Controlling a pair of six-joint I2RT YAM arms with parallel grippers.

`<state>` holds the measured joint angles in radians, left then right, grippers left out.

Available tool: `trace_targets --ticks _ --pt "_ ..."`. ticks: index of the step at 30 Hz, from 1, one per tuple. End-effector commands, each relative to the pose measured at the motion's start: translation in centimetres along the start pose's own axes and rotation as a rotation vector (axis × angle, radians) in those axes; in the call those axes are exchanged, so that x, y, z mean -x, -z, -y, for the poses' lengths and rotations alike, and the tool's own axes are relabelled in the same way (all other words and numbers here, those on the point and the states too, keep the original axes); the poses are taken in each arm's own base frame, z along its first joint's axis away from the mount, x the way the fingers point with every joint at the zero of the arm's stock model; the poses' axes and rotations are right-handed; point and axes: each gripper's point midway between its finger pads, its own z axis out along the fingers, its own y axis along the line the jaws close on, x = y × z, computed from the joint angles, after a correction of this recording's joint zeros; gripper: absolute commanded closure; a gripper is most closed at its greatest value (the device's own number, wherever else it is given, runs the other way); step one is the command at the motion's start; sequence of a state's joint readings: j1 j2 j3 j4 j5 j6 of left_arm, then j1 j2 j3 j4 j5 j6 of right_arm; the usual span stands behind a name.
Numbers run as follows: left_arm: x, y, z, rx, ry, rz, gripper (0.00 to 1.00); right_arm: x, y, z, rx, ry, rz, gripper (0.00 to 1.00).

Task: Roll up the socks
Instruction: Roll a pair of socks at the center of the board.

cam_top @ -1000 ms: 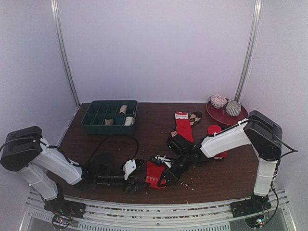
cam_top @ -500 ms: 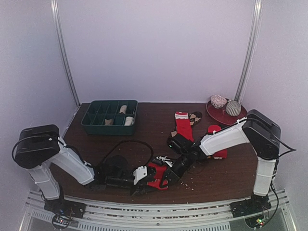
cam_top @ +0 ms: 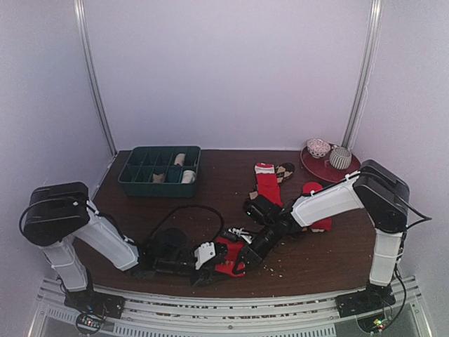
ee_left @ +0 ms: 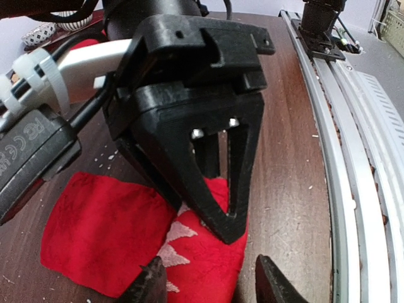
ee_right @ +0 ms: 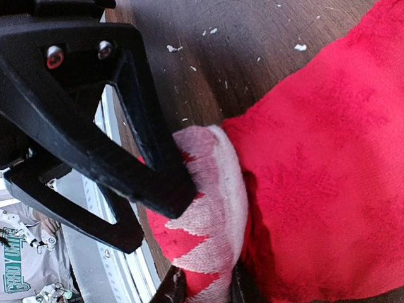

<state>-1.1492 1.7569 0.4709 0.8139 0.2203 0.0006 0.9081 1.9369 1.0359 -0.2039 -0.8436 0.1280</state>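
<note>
A folded red sock [cam_top: 228,257] with a cream zigzag end [ee_right: 214,208] lies near the table's front edge. My right gripper [ee_right: 205,290] is shut on that cream end, and its black fingers [ee_left: 218,208] press down on the red fabric. My left gripper [ee_left: 211,287] stands open astride the same end. One fingertip [ee_left: 151,284] is over the sock and the other [ee_left: 271,284] is over bare wood beside it. Another red sock [cam_top: 267,186] lies flat farther back, with a brown patterned sock [cam_top: 285,170] beside it.
A dark green compartment tray [cam_top: 133,181] holding rolled socks stands at the back left. A red plate [cam_top: 319,170] with two rolled bundles sits at the back right. A red piece [cam_top: 312,189] lies by the right arm. The metal rail [ee_left: 353,189] runs along the front edge.
My left gripper has slid right along the front edge up to the folded red sock, and its jaws have narrowed. The right gripper has kept its hold.
</note>
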Motion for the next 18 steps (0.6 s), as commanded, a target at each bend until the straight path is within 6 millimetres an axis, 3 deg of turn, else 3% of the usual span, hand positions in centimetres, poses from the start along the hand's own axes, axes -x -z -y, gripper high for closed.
trace_targets --ticks 1,6,12,16,18 --pt "-0.7 0.3 -1.1 0.069 0.015 -0.028 0.55 -8.2 -1.2 5.3 -0.194 -0.208 -0.231 0.82" --pt "-1.6 -0.1 -1.0 0.053 0.034 -0.047 0.67 -8.1 -1.2 5.3 -0.193 -0.210 -0.223 0.82" --pt "-2.9 -0.9 -0.8 0.036 0.050 -0.086 0.70 -8.1 -1.3 5.2 -0.189 -0.208 -0.220 0.82" --pt "-4.0 -1.4 -0.5 0.012 0.064 -0.128 0.86 -7.7 -1.2 5.1 -0.189 -0.200 -0.209 0.81" --pt "-4.8 -1.6 -0.5 0.016 0.082 -0.158 1.00 -7.5 -1.1 5.0 -0.189 -0.190 -0.200 0.81"
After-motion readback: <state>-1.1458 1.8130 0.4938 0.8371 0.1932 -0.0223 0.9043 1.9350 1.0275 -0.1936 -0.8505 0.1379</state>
